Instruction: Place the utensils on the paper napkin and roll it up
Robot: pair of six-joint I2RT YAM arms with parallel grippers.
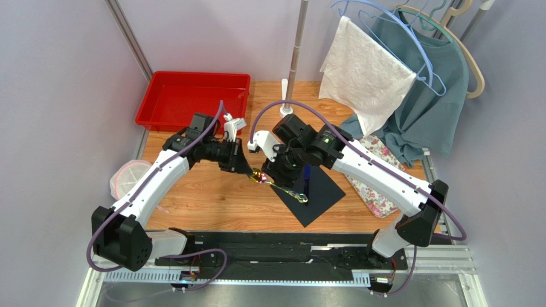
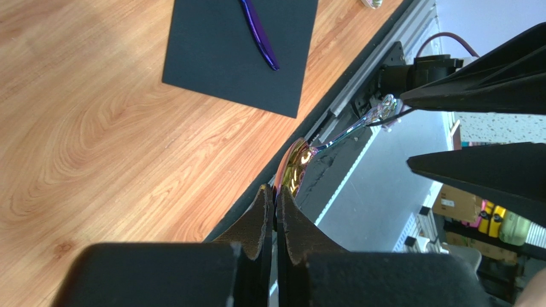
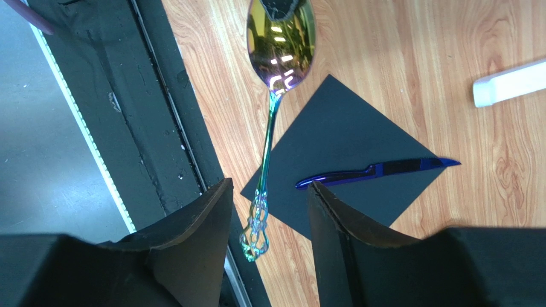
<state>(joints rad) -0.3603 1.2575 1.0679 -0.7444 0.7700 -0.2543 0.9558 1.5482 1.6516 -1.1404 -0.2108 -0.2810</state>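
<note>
Iridescent spoon [image 3: 280, 45] is up off the table [image 3: 416, 57], its bowl pinched tight in the left gripper [image 2: 275, 192]. The right gripper [image 3: 266, 192] has its jaws apart either side of the handle's tip. The blue knife [image 3: 378, 171] lies on the black napkin [image 3: 339, 121].

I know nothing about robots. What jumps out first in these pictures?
A rainbow-gold spoon hangs over the middle of the table, bowl pinched in the left end effector, handle between the open jaws of the right end effector. Beside it a blue knife lies on a black napkin.
</note>
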